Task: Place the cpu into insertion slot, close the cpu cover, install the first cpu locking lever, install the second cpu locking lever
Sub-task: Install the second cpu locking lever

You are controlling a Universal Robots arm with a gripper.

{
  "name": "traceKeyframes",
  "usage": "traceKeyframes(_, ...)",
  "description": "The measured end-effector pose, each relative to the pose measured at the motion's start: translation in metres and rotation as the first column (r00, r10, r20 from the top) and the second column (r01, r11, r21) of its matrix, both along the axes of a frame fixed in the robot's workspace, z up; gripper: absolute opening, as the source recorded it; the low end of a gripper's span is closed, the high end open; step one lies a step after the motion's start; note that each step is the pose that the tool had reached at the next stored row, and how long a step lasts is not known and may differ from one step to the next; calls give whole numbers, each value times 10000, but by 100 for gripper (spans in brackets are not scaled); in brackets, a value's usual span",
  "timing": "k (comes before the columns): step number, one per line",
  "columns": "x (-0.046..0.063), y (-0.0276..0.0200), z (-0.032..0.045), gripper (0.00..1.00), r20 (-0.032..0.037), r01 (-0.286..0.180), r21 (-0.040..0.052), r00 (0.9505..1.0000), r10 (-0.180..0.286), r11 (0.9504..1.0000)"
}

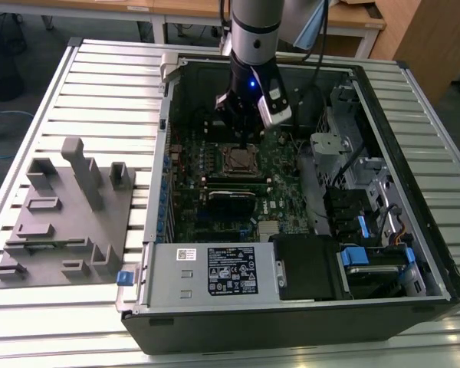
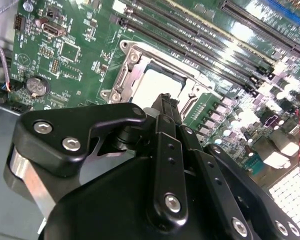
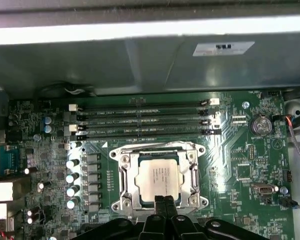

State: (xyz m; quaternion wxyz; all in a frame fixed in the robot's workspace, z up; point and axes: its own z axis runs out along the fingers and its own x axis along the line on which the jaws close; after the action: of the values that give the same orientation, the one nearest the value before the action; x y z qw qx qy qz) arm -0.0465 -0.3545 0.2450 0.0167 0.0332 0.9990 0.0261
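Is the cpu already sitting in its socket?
Yes. In the first wrist view the cpu lies flat inside the socket's metal frame, with the gripper at its edge.

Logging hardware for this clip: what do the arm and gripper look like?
The arm is a silver-grey tube with a black band, a lit blue light and a black wrist module. The gripper is matte black, with bolted linkage bars and slim fingertips.
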Motion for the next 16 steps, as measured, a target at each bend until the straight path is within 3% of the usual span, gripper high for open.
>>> traceKeyframes(16,0,-229,0,10,0,0,1,10000,0,10000)
